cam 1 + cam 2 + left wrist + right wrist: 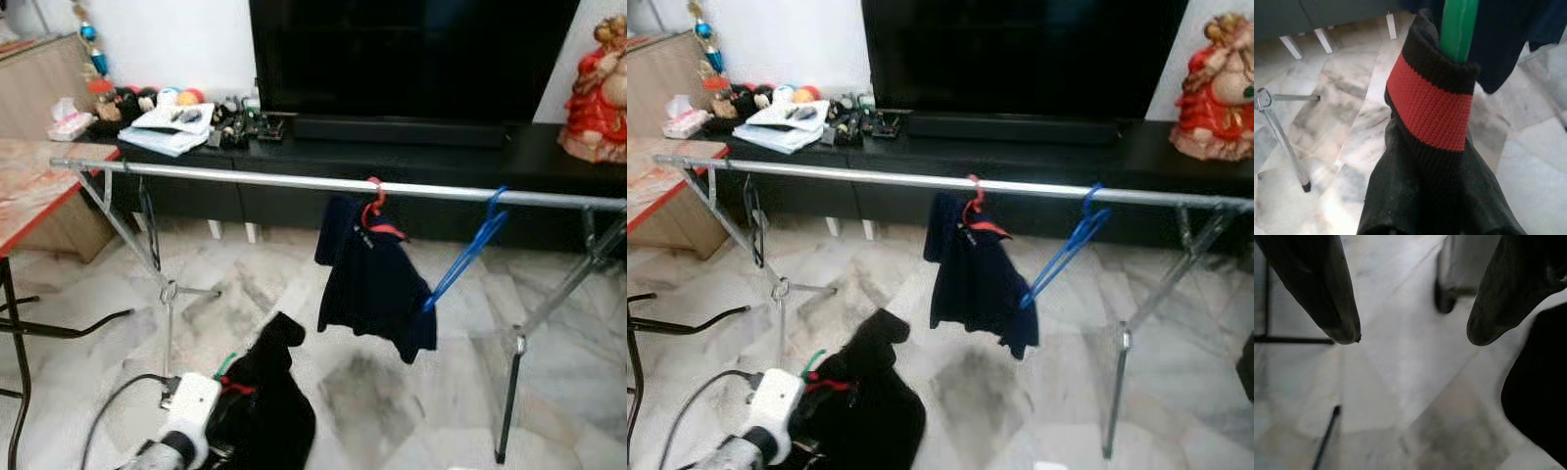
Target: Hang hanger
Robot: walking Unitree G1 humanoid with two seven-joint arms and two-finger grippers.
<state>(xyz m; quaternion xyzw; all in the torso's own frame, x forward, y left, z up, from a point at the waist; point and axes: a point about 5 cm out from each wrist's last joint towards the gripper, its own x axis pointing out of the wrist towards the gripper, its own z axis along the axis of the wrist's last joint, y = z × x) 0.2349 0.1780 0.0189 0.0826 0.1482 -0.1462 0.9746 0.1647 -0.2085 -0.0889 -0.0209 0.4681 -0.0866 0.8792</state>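
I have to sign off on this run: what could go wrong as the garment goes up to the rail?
The left hand grips the green hanger through the black garment, so it might slip. The rail already carries a navy shirt and a blue hanger, which could be knocked.

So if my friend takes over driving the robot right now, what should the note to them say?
Left gripper: shut on the green hanger carrying a black garment with a red band, held low in front of the rail.
Right gripper: open, empty, pointing at the floor.
On the rail: navy shirt on a red hanger, a bare blue hanger, a black hanger.
Done: garment picked up.
Left: lift it and hook the green hanger over the rail.
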